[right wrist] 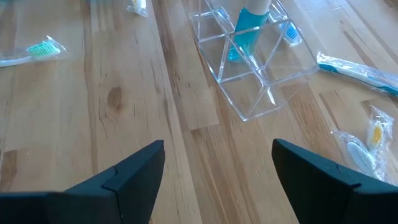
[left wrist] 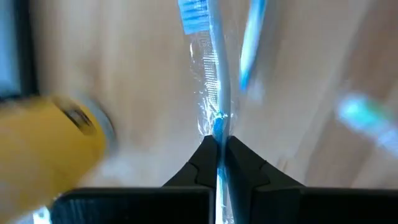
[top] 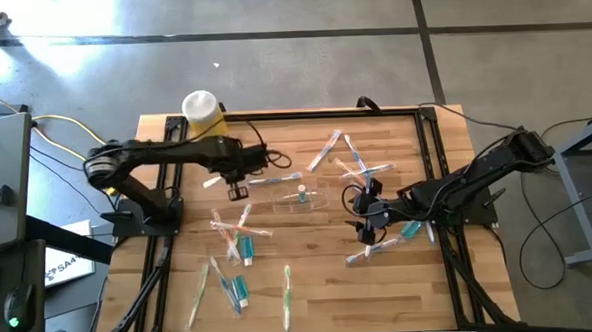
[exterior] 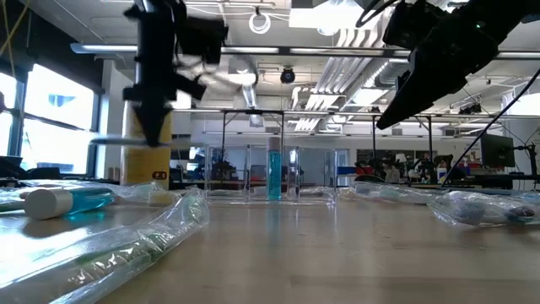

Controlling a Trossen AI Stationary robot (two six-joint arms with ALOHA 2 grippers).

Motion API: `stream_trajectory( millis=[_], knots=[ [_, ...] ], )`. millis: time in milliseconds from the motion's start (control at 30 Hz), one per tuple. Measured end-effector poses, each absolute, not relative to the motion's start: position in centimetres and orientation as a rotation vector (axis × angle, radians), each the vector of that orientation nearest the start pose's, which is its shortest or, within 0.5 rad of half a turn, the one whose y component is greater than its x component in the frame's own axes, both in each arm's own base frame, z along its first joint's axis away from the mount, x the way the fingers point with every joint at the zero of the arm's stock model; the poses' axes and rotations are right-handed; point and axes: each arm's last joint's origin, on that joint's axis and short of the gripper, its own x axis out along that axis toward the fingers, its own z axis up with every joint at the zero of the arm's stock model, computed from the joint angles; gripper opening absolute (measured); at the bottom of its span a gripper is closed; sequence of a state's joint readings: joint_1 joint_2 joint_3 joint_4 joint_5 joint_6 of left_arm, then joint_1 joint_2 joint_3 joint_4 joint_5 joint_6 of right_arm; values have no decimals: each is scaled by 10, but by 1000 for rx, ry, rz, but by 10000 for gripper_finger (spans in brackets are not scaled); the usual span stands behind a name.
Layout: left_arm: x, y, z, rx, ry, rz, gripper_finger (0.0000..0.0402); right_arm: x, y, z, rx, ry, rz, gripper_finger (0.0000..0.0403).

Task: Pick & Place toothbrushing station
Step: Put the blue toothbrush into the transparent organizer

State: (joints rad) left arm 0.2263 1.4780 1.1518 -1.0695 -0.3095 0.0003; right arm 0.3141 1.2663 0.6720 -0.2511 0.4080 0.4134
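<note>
Blue-handled wrapped toothbrush (left wrist: 217,81) pinched in the left gripper (left wrist: 219,146) jaws near the yellow bottle (top: 203,111) – clear container (top: 299,198) mid-desk; right gripper (right wrist: 217,168) jaws spread beside it

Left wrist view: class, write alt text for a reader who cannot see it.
The left end effector is shut on a wrapped blue toothbrush, bristles pointing away, above the wooden table. A blurred yellow bottle sits to one side, and other blue items lie blurred beyond.
</note>
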Motion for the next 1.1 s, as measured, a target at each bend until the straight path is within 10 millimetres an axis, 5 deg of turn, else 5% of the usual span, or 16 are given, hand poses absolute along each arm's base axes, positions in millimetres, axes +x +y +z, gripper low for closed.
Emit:
stream_trajectory(
  millis=[300,400,633,933,1100],
  knots=[
    [243,31,354,91,666,222,4,239,65,205,50,659,-203,290],
    [247,18,370,71,433,93,4,246,68,214,15,556,-159,290],
    [272,-14,352,105,220,-126,4,256,76,232,5,377,85,290],
    [310,-34,305,126,121,-207,4,262,76,266,-79,20,27,290],
    [329,-36,290,126,82,-230,4,265,70,271,-100,-37,51,290]
  ],
)
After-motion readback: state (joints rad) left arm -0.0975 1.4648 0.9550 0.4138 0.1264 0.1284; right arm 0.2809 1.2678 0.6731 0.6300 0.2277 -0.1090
